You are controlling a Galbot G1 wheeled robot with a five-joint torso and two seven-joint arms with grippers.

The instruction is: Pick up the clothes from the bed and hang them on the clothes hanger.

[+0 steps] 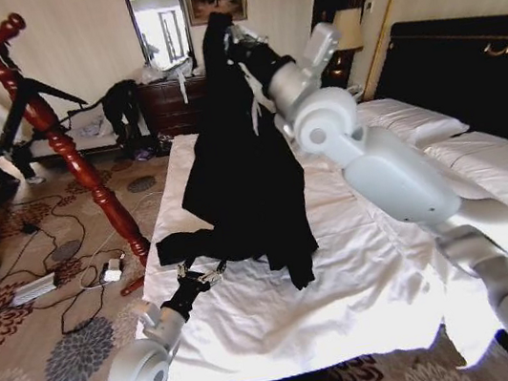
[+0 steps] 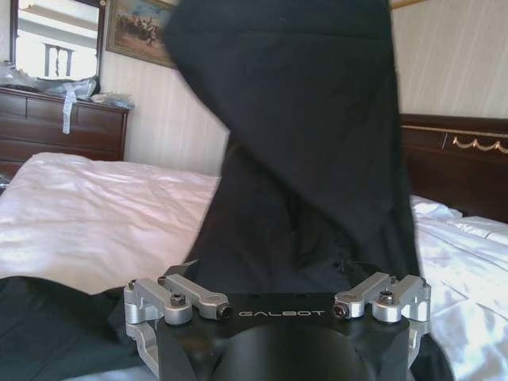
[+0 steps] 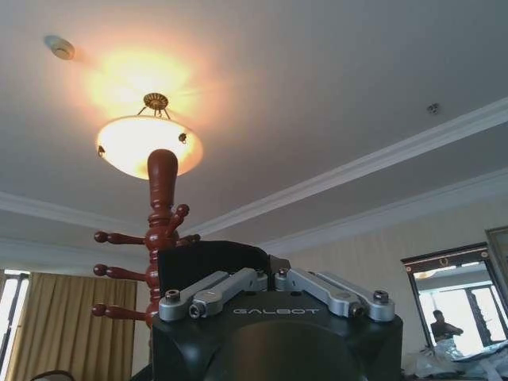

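The black coat (image 1: 242,163) is held high above the bed (image 1: 362,260) by the right gripper (image 1: 229,42), and it hangs down in long folds until its lower edge is close to the white cover. In the right wrist view, the right gripper (image 3: 274,278) is seen with its fingers (image 3: 226,287) pressed together on a fold of the black coat (image 3: 210,260). The red-brown coat stand (image 3: 155,238) is seen just behind it, under a lit ceiling lamp (image 3: 149,143). In the head view, the coat stand (image 1: 40,118) is seen on the carpet beside the bed, to the left of the coat and apart from it. The left gripper (image 1: 198,278) is held low at the bottom corner of the coat, just over the bed. In the left wrist view the coat (image 2: 309,159) is draped right in front of the left gripper (image 2: 278,298), and its fingers are spread wide, not pinching the cloth.
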